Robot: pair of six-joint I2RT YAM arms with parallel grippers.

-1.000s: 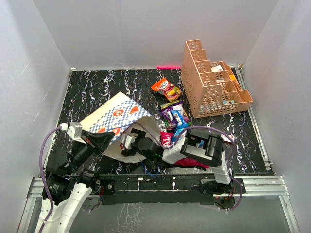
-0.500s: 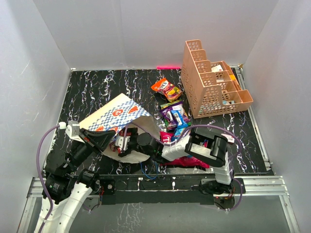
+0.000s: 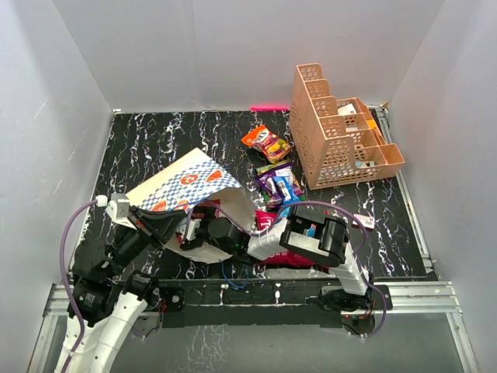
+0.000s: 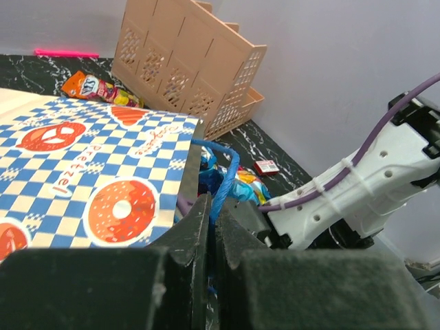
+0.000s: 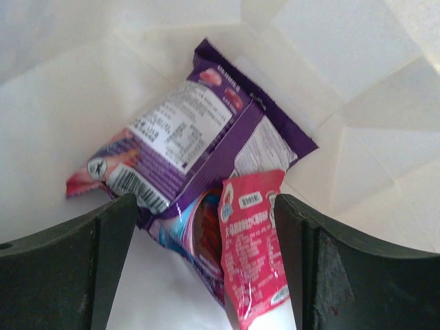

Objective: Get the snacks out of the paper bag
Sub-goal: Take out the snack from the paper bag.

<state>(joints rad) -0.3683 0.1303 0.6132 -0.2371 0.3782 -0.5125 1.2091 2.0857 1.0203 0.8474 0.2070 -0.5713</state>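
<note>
Deep inside the paper bag (image 3: 186,183), right pincer (image 5: 203,210) spread over purple packet (image 5: 199,130) and pink packet (image 5: 251,247), neither gripped. Left pincer (image 4: 213,210) pinches blue cord handle (image 4: 227,172). Reaching step; next, probably: advance, close on purple.

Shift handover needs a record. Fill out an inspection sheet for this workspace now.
Surface: black marbled table.
Job's things: paper bag on its side; purple packet and pink packet inside; orange packet, mixed pile and red bag outside.
Clutter: orange lattice rack, red-and-white card, pink pen at the far edge.
Grippers: left gripper shut on blue cord handle; right gripper open inside the bag.
Cables: left arm's purple cable, right arm's purple cable.
Surroundings: white walls, metal rail at near edge.
</note>
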